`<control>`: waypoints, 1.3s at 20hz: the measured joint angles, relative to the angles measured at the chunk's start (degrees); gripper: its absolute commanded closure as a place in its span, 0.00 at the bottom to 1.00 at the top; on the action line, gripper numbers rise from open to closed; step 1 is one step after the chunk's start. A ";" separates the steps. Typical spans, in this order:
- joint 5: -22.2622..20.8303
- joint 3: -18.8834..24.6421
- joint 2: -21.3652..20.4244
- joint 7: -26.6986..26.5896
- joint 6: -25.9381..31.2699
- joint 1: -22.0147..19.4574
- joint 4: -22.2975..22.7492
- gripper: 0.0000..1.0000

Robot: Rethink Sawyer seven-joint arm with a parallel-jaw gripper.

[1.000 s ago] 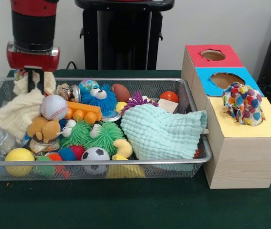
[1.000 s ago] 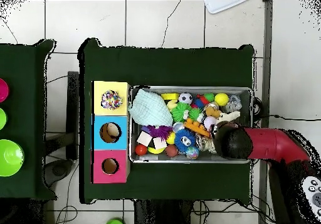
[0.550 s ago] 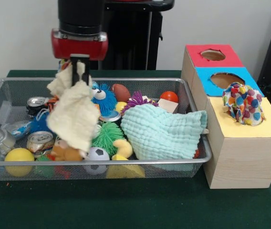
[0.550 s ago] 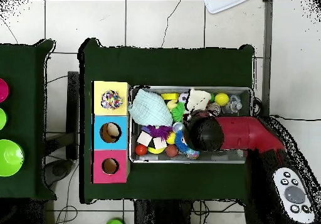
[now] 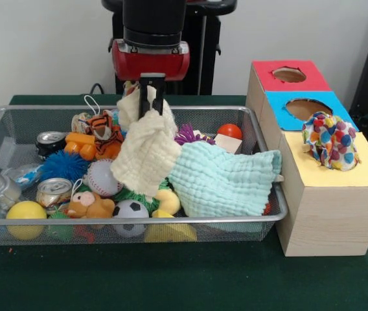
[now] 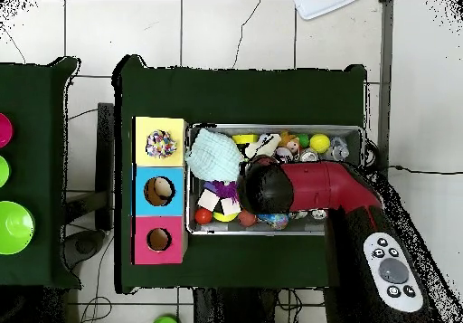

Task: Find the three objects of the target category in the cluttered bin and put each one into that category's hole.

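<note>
My gripper (image 5: 150, 89) hangs over the middle of the wire bin (image 5: 171, 221) and is shut on a cream cloth (image 5: 146, 152). The cloth dangles from the fingers, and its lower edge rests against a mint-green cloth (image 5: 219, 179) heaped at the bin's right end. Right of the bin stands a wooden box with red (image 5: 269, 78), blue (image 5: 281, 111) and yellow (image 5: 365, 170) tops, each with a hole. A multicoloured spotted cloth (image 5: 330, 140) is stuffed in the yellow hole. In the overhead view the red arm (image 6: 316, 185) hides the gripper; the mint cloth (image 6: 214, 155) and spotted cloth (image 6: 161, 143) show.
Loose in the bin lie a baseball (image 5: 101, 178), a soccer ball (image 5: 130, 209), a yellow ball (image 5: 26, 211), a can (image 5: 54, 189), a tiger toy (image 5: 104, 129), a blue spiky ball (image 5: 61, 165) and a red ball (image 5: 230, 131). Green bowls (image 6: 14, 227) sit on a separate table.
The gripper has carried the cream cloth from the bin's left end to its middle in the front view. Toys that lay under the cloth have shifted and come into view.
</note>
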 measured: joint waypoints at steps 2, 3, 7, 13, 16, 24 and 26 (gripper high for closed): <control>0.00 -0.21 0.01 0.00 0.00 0.27 0.00 1.00; 0.00 -0.46 0.01 0.00 0.00 0.51 0.00 1.00; -0.07 -1.04 0.17 0.00 0.00 0.54 -0.01 1.00; -0.12 -1.20 1.28 0.00 0.00 -0.88 -0.42 1.00; -1.00 -1.20 2.41 0.00 0.00 -2.50 -1.42 1.00; -6.34 -1.19 6.16 0.00 0.02 -7.82 -6.96 1.00; -7.48 -1.11 6.77 -0.07 0.06 -8.78 -8.42 1.00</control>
